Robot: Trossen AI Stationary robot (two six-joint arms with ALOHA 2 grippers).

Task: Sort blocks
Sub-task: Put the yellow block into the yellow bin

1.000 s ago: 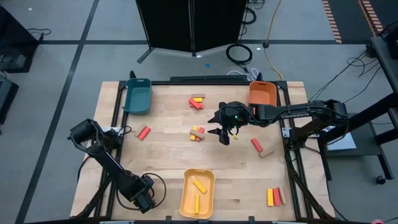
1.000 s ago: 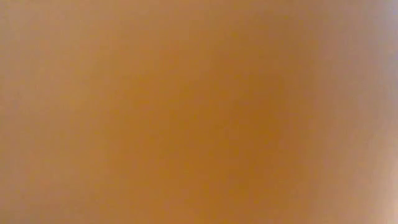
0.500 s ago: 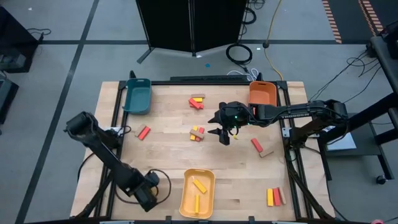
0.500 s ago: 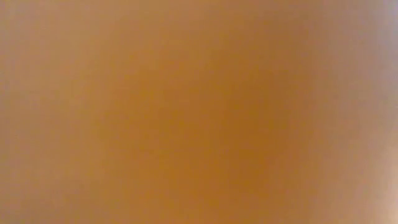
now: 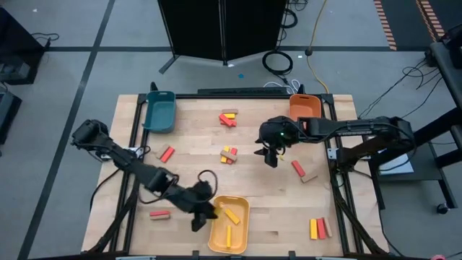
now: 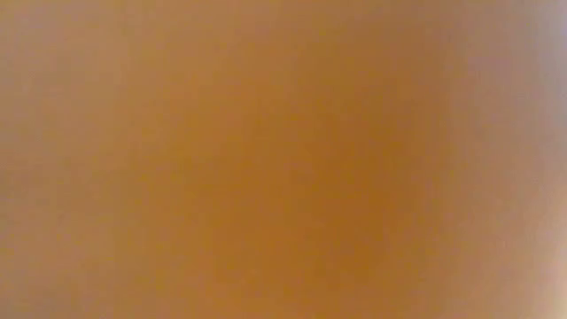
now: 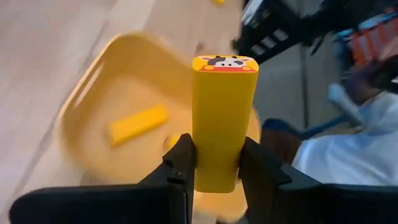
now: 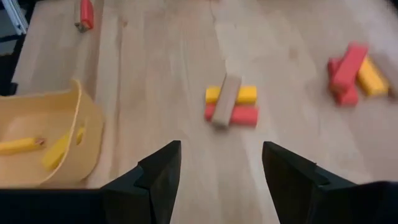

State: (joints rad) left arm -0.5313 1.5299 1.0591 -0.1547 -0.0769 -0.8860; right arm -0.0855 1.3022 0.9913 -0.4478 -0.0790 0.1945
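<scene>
Yellow block [image 7: 224,124] clamped upright between left jaws [image 7: 214,163], now swung over from bench edge to the yellow tray [image 7: 93,81] rim; drop looks imminent. Right jaws [image 8: 221,165] half open, empty, block stack [image 8: 231,104] ahead.

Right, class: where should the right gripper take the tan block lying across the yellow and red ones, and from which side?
From straight above, pinching the tan block across its long sides at mid-length. It lies on top of the yellow block and red block, so those sides look free.
</scene>
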